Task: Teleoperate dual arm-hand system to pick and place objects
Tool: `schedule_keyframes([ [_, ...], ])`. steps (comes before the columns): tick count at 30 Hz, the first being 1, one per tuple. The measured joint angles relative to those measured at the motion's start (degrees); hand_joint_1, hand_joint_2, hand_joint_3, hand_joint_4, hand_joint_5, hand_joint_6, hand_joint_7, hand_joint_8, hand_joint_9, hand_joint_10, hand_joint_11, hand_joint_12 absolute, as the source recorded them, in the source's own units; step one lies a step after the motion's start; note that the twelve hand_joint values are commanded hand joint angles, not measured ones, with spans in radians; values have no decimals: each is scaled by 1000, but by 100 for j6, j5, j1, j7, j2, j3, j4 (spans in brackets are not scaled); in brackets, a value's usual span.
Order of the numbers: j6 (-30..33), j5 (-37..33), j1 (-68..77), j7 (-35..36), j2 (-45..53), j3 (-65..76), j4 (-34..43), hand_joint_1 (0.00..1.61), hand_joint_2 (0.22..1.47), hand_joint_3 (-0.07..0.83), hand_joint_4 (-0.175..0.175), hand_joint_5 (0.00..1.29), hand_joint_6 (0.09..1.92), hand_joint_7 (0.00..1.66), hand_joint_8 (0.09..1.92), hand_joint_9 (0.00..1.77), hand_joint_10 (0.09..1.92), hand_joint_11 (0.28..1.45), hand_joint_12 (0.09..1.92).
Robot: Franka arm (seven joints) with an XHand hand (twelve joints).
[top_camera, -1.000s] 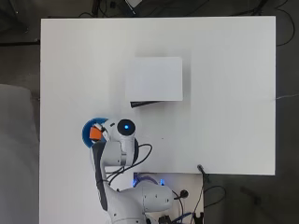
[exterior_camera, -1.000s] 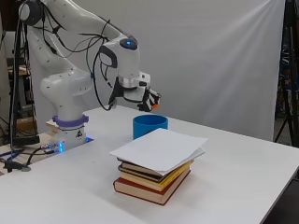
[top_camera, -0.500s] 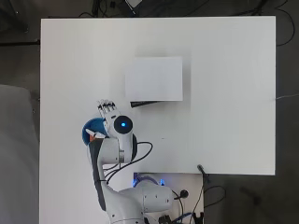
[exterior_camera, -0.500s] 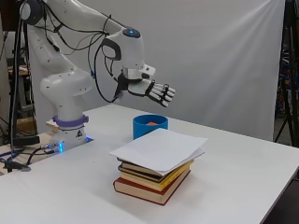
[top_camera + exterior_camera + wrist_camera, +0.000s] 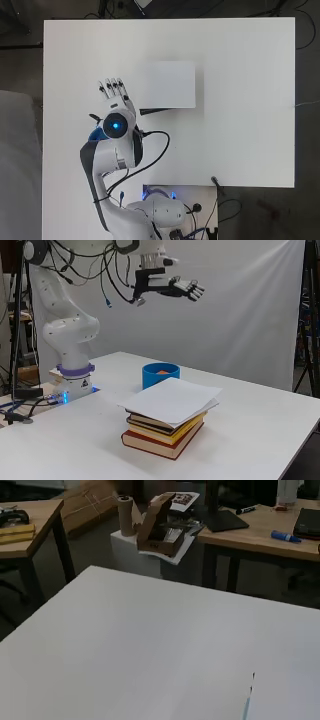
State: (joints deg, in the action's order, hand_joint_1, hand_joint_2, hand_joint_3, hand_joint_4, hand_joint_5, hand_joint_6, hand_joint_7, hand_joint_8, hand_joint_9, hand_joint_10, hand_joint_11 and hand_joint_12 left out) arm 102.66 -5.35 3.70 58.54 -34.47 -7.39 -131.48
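Seemingly the placing was done: the hand [image 5: 175, 287] stood high above the table [image 5: 250, 150], fingers [image 5: 113, 87] stretched out straight and flat, nothing in them. In the side view it hung well above the blue cup [image 5: 160, 376], pointing away from the arm's base; from overhead the fingers reached past the cup toward the far edge, just beside the near-left corner of the paper [image 5: 169, 84]. The cup [image 5: 95, 134] sat on the tabletop toward the left edge, mostly hidden under the arm from overhead. Inside it, the side view showed a small orange thing [image 5: 161, 372] lying low against the wall; what it was could not be told. My judgement: that orange thing was the object picked and placed, and it was already in the cup. Beside the cup, toward the table's middle, sat a stack of books [image 5: 162, 427] with the white sheet lying on top, overhanging the books. Books and sheet looked untouched, the sheet squared to the table edges from overhead, a dark book slanting out from under it. No other loose object showed on the tabletop. The wrist view gave only bare tabletop and the room beyond the far edge, no hand and no cup in it. Left to do, as far as could be judged: little, unless the books or paper were also meant to be moved.
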Motion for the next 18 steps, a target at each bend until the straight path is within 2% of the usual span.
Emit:
schedule_keyframes([
  [4, -582, 12, -39, -25, 387, 478, 887, 98, 969, 12, 64, 148, 87, 217, 87, 326, 87, 409, 87],
  [7, -1035, 213, -74, -280, 684, 641, 1270, 107, 981, 12, 64, 144, 87, 192, 87, 305, 87, 396, 87],
  [18, -1149, 627, -185, -565, 860, 1099, 1383, 133, 1029, 16, 80, 156, 87, 157, 87, 280, 87, 384, 87],
])
